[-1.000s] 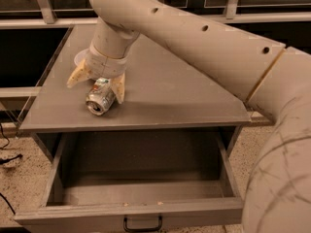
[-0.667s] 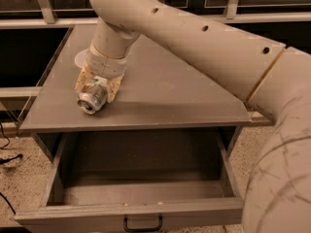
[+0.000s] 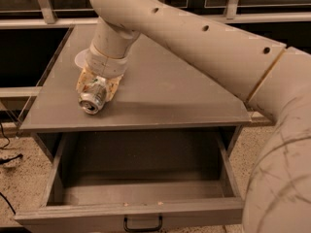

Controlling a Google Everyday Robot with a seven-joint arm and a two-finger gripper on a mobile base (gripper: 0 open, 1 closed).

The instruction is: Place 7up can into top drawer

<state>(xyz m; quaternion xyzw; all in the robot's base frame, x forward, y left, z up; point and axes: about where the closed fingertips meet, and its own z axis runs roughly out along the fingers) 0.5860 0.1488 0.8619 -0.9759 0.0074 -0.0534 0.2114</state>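
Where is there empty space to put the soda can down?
The open top drawer is bare from wall to wall, so it's the roomiest spot. The tabletop is also free between the arm and its front right corner. It's crowded on the left, where the pincer grips the 7up can just in front of the white bowl.

**Grey on Grey, One Flash of Silver**

Near the front-left corner of the worktop (image 3: 175, 91), which is flat matt grey, the gripper (image 3: 98, 92) shows translucent amber-yellow fingers (image 3: 83, 83) clasped on either side of the 7up can (image 3: 91, 101). The can's end is bright silvery metal with a dark ring. The arm (image 3: 194, 33) is plain beige, dotted with small dark holes. The top drawer (image 3: 131, 210) is the same grey, darker inside, with a black handle (image 3: 142, 224). A sliver of white bowl (image 3: 79, 59) shows near the left edge. The floor (image 3: 14, 183) is speckled beige.
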